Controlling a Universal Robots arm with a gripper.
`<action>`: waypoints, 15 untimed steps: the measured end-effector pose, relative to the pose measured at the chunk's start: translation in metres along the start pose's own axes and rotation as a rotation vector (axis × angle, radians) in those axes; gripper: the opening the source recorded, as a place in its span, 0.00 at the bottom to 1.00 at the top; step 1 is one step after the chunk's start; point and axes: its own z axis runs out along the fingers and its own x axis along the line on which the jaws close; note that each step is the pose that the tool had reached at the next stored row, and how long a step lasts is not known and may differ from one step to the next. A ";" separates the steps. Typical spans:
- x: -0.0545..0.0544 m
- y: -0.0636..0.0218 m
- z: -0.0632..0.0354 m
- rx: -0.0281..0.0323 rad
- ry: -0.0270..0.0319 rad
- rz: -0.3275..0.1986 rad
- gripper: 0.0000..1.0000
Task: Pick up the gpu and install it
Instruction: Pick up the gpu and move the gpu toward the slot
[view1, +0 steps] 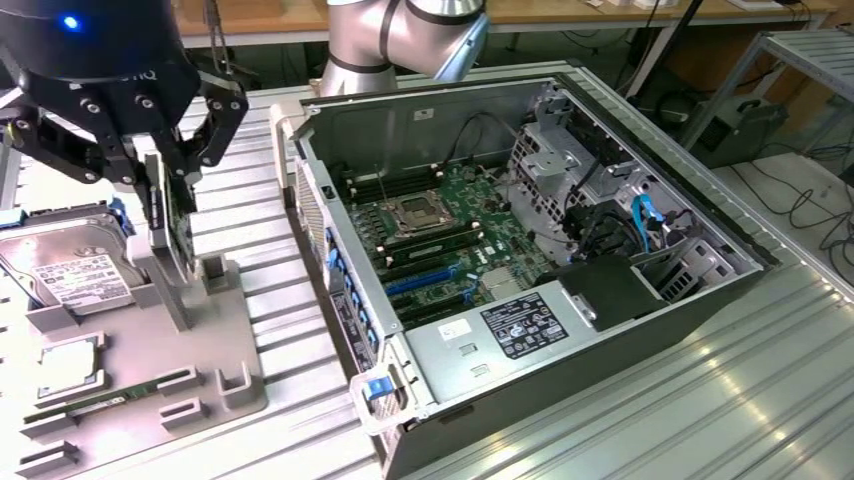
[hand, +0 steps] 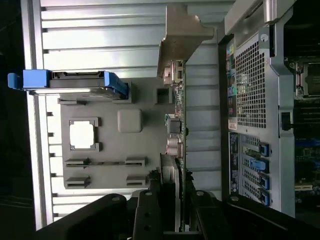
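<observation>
While the thin green gpu card (view1: 171, 235) (hand: 181, 125) with silver bracket stands on edge at upper left, pinched by the black end effector (view1: 167, 175) (hand: 177, 200) at the grey holder tray (view1: 200, 360), I'd worry it twists and clips the open metal computer case (view1: 561, 400).

Legible: only a white fragment, "…IQ", on the black body of the tool (view1: 167, 178).

White label (view1: 70, 272) on the boxy silver hard drive (view1: 54, 240) beside the tool: print unreadable.

Black label (view1: 531, 328) on the grey power-supply cover (view1: 461, 352), well apart from the tool: unreadable.
</observation>
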 end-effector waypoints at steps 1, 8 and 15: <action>0.000 0.0004 -0.0105 -0.0001 0.0000 0.000 0.27; -0.001 0.0017 -0.0488 0.0001 0.0000 0.000 0.27; -0.001 0.0019 -0.0541 -0.0003 -0.0001 0.000 0.27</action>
